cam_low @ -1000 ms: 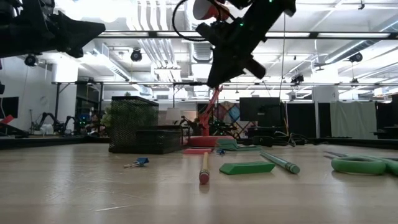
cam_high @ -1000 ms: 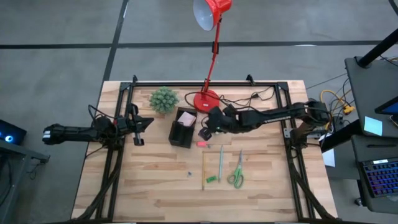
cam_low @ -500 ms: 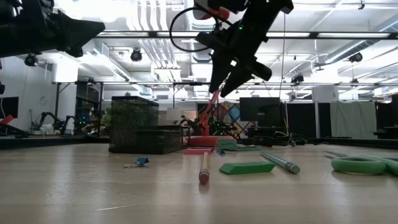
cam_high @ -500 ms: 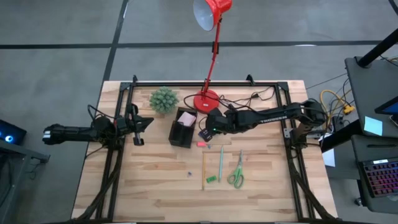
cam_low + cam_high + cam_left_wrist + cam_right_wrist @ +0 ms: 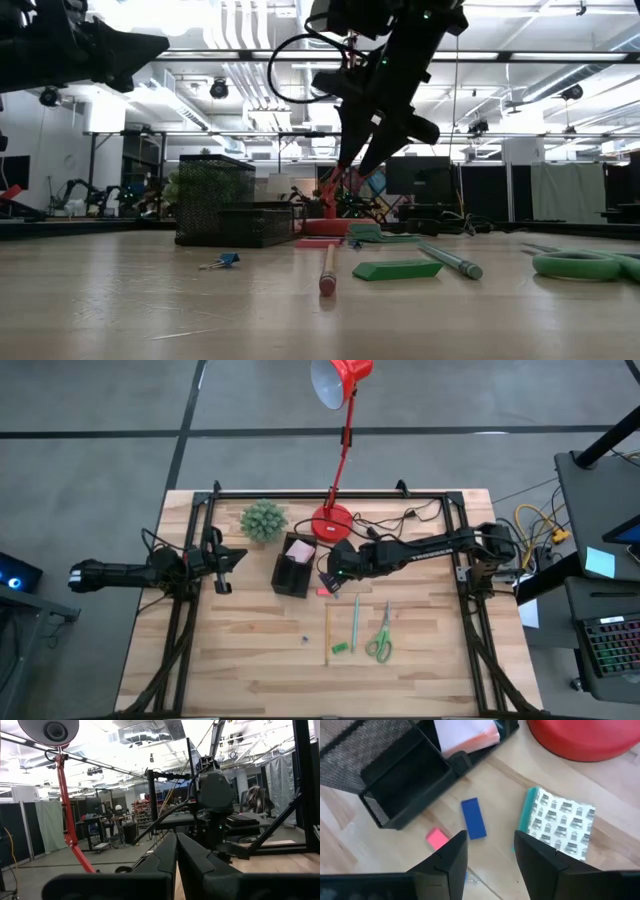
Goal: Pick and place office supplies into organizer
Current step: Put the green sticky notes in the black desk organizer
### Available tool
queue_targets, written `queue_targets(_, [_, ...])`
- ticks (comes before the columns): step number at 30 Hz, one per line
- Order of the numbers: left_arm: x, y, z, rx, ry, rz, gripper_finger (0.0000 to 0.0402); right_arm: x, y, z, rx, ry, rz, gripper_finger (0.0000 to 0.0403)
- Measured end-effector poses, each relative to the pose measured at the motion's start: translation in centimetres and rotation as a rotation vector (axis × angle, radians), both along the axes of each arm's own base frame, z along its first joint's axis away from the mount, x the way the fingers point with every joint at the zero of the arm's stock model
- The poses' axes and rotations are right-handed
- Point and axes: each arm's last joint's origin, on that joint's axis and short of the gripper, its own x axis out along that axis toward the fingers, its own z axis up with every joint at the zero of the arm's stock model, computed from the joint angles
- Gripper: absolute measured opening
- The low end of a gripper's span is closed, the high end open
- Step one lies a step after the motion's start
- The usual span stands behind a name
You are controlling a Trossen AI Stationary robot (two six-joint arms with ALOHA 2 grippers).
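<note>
Presently: counter [image 5: 250, 660], lower-left half bare wood. Organizer [image 5: 293, 570], black mesh, centre-left of the high view, a pink sticky-note pad [image 5: 300, 549] in its rear compartment. Just right of it, loose: blue piece [image 5: 473, 818], pink piece [image 5: 437, 839], white dotted pad [image 5: 560, 822] beside the red lamp base [image 5: 332, 520]. Pencil [image 5: 327, 634], green pen [image 5: 354, 622], scissors [image 5: 380, 635] lie lower centre, well apart. Right gripper [image 5: 331, 577], arm stretched in from the right, hovers above the loose pieces, fingers [image 5: 540, 855] spread, empty. Left gripper [image 5: 226, 558], far left, just inside the counter's edge, fingers pressed together.
</note>
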Motion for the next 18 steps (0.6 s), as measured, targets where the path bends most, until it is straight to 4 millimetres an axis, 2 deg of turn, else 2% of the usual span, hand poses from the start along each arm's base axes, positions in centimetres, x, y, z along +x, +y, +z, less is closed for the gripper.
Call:
queue_targets(7, [0.0,0.0,0.0,0.0,0.004,0.0,0.0,0.4,0.0,-1.8,-0.019,0.064,0.035,0.0144])
queue_targets(18, [0.1,0.0,-0.1,0.0,0.01,0.0,0.0,1.1,-0.5,-4.5,-0.06,0.141,0.009,0.0152])
